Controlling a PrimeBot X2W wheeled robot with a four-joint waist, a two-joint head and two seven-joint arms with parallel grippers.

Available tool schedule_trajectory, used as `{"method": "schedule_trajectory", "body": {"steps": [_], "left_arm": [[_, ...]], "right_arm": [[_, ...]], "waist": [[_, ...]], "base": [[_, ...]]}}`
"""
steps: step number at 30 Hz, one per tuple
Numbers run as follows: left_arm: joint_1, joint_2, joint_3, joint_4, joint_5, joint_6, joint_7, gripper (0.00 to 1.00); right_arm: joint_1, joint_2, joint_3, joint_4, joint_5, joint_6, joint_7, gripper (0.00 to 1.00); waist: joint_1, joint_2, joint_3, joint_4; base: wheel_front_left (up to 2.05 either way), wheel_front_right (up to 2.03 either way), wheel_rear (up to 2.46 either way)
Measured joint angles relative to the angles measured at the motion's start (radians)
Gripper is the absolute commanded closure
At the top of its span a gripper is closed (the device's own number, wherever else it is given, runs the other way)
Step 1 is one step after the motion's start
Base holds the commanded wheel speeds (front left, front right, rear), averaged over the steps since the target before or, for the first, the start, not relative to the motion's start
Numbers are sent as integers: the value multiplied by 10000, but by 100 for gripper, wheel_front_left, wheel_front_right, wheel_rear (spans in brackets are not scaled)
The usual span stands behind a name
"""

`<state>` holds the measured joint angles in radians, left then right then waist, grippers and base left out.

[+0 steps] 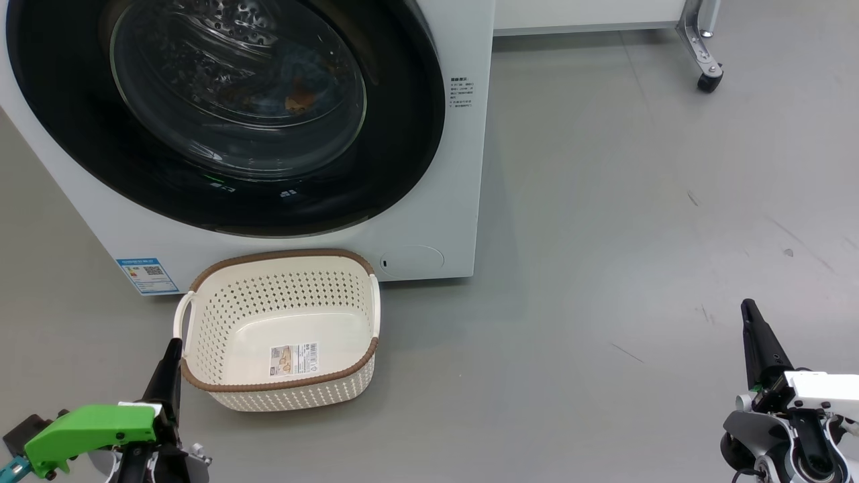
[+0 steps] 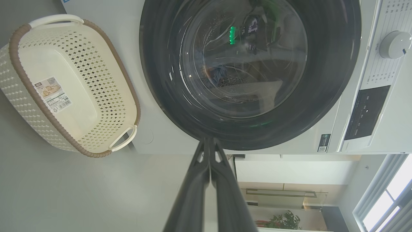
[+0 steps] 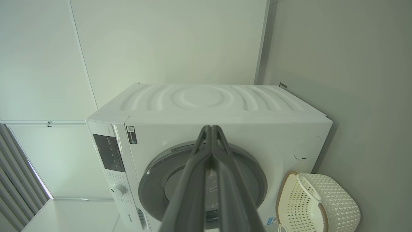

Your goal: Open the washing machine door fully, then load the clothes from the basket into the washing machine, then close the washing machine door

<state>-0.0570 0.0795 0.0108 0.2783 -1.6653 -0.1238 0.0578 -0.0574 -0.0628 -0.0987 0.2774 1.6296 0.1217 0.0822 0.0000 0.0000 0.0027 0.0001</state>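
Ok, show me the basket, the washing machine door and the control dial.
basket (image 1: 282, 295), head view, on its perforated inner back wall.
washing machine door (image 1: 238, 87), head view, middle of the glass bowl.
control dial (image 2: 393, 44), left wrist view, face of the white knob.

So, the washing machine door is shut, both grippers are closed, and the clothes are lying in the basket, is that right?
No: the basket holds only its sticker; the clothes lie inside the drum behind the glass, as the head view shows. The washing machine door is shut, and left gripper and right gripper are closed.
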Motion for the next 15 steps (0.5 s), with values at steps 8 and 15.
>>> {"method": "schedule_trajectory", "body": {"steps": [8, 15], "left_arm": [[0, -2, 15, -2, 0, 0, 0, 100], [0, -2, 35, -6, 2, 0, 0, 100]], "right_arm": [[0, 2, -6, -2, 0, 0, 0, 100], [0, 4, -13, -2, 0, 0, 0, 100]], "waist": [[0, 0, 1, 0], [0, 0, 1, 0]], "base": [[0, 0, 0], [0, 0, 0]]}}
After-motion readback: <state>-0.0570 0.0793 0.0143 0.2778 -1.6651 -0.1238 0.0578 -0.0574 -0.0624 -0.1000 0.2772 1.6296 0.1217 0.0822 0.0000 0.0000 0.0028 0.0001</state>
